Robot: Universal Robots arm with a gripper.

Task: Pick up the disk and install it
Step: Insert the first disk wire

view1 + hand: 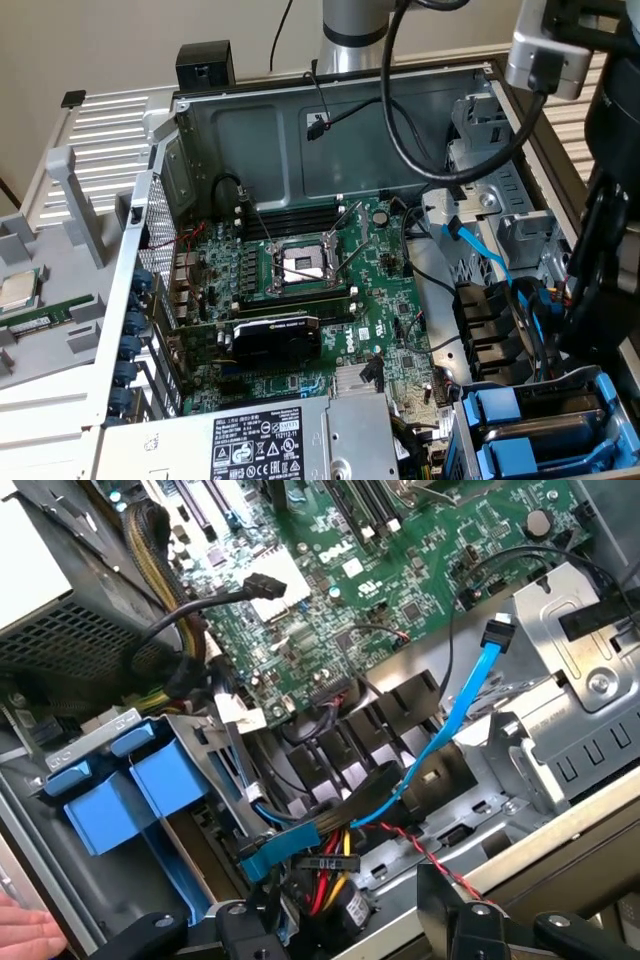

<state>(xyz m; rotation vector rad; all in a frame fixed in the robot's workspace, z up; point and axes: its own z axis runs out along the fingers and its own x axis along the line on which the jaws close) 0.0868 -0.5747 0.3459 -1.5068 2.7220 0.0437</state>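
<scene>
Hovering over the cable bundle beside the drive cage, claw released and empty.

My claw has its jaws spread wide with nothing gripped. Under it sit the red, yellow and black power cables, and a blue SATA cable runs past. The disk lies in its blue carrier in the drive cage at the exterior view's lower right. It is near the power supply and apart from my claw. A second blue carrier is stacked just under it. The motherboard lies open mid-case. A person's hand shows by the cage's outer side.
</scene>
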